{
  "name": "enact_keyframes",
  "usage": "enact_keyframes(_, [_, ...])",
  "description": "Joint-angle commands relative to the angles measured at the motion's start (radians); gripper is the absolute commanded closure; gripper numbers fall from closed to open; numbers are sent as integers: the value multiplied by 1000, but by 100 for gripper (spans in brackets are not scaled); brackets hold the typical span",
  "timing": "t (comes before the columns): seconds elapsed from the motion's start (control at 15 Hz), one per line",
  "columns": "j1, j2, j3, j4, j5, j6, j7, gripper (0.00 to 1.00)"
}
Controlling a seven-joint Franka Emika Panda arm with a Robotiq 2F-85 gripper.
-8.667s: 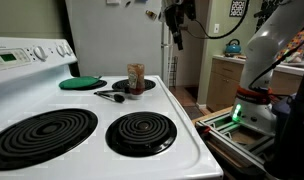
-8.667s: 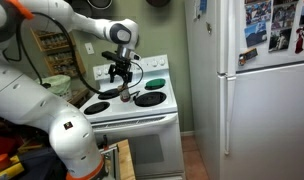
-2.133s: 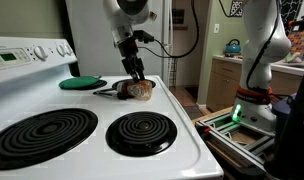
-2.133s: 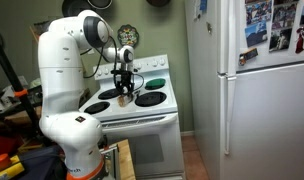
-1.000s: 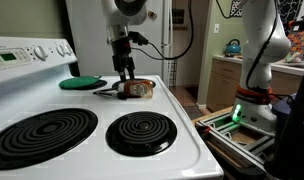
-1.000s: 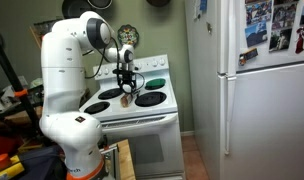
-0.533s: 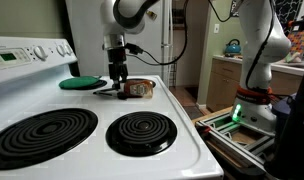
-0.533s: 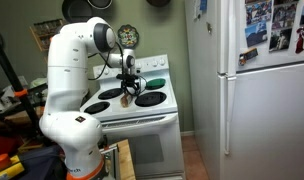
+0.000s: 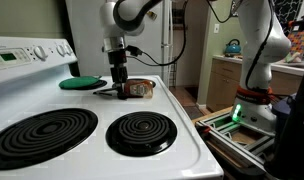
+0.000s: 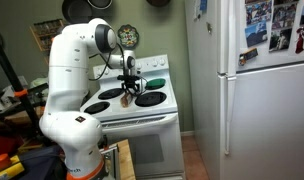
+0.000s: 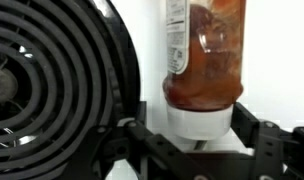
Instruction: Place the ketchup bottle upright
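Note:
The ketchup bottle [image 9: 140,88] lies on its side on the stovetop between the burners, reddish-brown with a pale label. In the wrist view the bottle [image 11: 202,55] fills the top middle, its white cap [image 11: 200,118] toward the camera. My gripper [image 9: 120,84] points straight down at the bottle's cap end, low over the stove. In the wrist view the gripper [image 11: 198,135] is open, with one black finger on each side of the cap. It also shows above the stove in an exterior view [image 10: 129,88].
A flat green disc [image 9: 82,82] lies at the back of the white stove [image 9: 182,125], and a black utensil [image 9: 107,95] lies beside the bottle. Two black coil burners [image 9: 140,132] are in front. A white fridge [image 10: 254,95] stands beside the stove.
The gripper moved from well off to the side of the bottle to its cap end and came down. In the last half second it barely moved. The bottle stood upright earlier and now lies on its side.

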State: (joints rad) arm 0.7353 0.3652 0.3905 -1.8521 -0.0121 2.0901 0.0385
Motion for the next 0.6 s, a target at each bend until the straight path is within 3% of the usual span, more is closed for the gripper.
enact_keyframes(0.0, [-3, 5, 4, 14, -12, -23, -8, 48])
enact_keyframes(0.2, [-6, -20, 3, 12, -11, -20, 1, 66])
enact_keyframes(0.53, [-18, -90, 8, 0, -6, 12, 0, 66])
